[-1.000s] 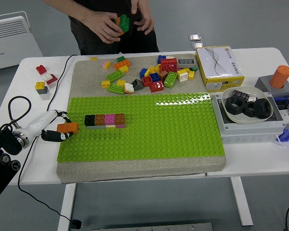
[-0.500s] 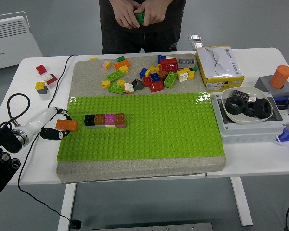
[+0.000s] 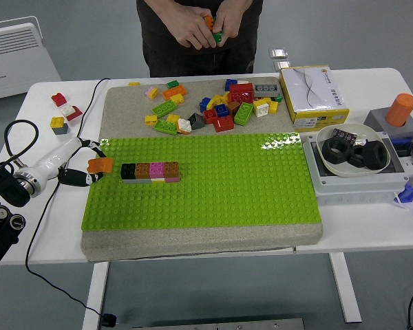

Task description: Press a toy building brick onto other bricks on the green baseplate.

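Fingers of the left hand (image 3: 79, 168) are closed around an orange brick (image 3: 100, 165), pinching it from the left at the left edge of the green baseplate (image 3: 213, 192). That brick hangs just beside the black end of a short row of bricks (image 3: 149, 171) — black, brown, pink, brown — standing on the baseplate; whether the orange brick touches the row is hard to tell. The white and black arm comes in low from the left over the tabletop (image 3: 48, 103). Beyond the baseplate a loose pile of bricks (image 3: 210, 106) lies on the grey mat. At the far side a person's hands (image 3: 203, 27) hold small green and orange bricks together in front of the body. The right hand is out of view.
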